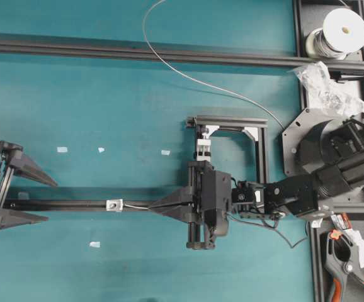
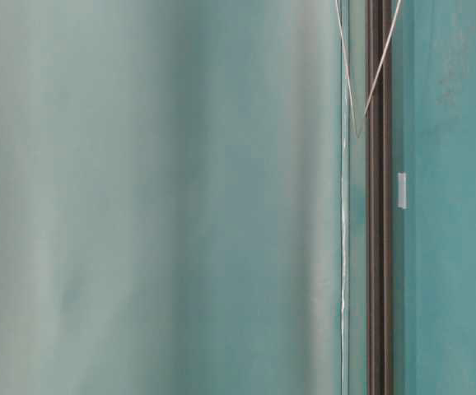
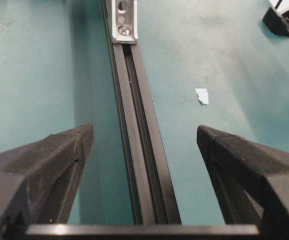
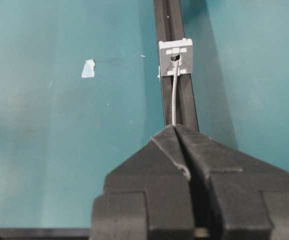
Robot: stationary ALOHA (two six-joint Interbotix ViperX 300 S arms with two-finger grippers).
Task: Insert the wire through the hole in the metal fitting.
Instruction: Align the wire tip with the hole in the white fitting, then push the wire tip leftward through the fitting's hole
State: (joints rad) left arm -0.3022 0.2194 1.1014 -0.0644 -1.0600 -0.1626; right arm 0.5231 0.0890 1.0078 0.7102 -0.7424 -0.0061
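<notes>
The metal fitting [image 1: 113,204] is a small silver square on the lower black rail [image 1: 68,204]; it also shows in the right wrist view [image 4: 175,57] and the left wrist view [image 3: 123,20]. My right gripper [image 1: 152,207] is shut on the wire [image 4: 174,100], whose short free end reaches the fitting's dark hole. A separate long wire curves across the back of the table. My left gripper [image 1: 48,200] is open at the rail's left end, its fingers [image 3: 59,155] either side of the rail, well short of the fitting.
A second black rail [image 1: 138,51] runs across the back. A small rail frame with a white-and-black clamp block [image 1: 204,148] stands beside my right arm. A wire spool [image 1: 338,33], a plastic bag [image 1: 324,85] and a hand clamp [image 1: 346,258] lie at the right. White tape scraps [image 1: 62,150] dot the mat.
</notes>
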